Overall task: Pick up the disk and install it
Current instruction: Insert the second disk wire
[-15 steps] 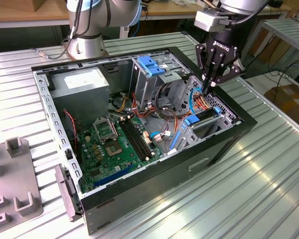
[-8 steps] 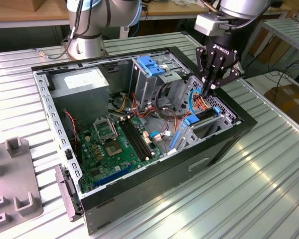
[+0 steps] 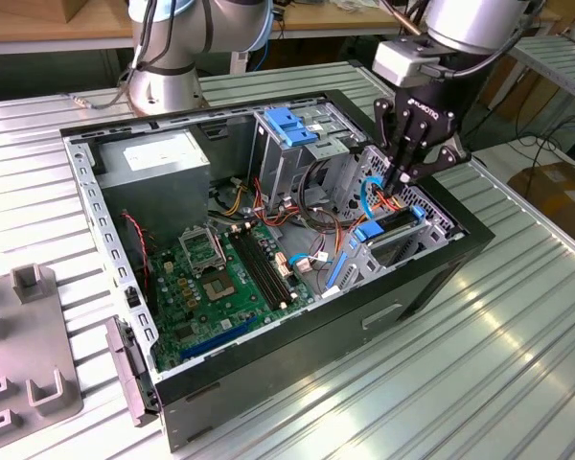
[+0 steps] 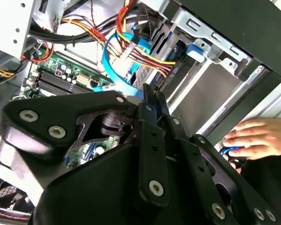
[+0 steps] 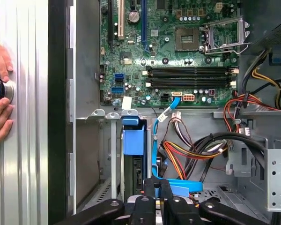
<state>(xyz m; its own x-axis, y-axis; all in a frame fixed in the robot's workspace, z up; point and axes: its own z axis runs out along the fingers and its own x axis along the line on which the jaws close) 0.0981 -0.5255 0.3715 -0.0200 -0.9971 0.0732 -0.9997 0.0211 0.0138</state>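
I see the gripper [image 3: 400, 179] lowered into the open computer case [image 3: 297, 369], beside the drive bay at the case's end nearest the exterior view's right. The disk [image 3: 388, 228] stands on edge in that bay, its blue carrier rail showing at the top; in the first wrist view the disk [image 5: 133, 161] appears as a blue tab and a dark slot just ahead of the fingers [image 5: 150, 187], most of its body hidden by the bay walls. The jaws look drawn together, but I cannot tell whether they pinch the blue and red-orange cables or merely sit by them, since the gripper's own links block the contact point in both wrist views. The motherboard [image 3: 225, 283] lies on the case floor, with a cable bundle [image 5: 196, 150] beside the bay. A person's hand [image 4: 257, 138] rests on the ribbed metal surface [image 3: 498, 355] just outside the case wall, partly cut off.
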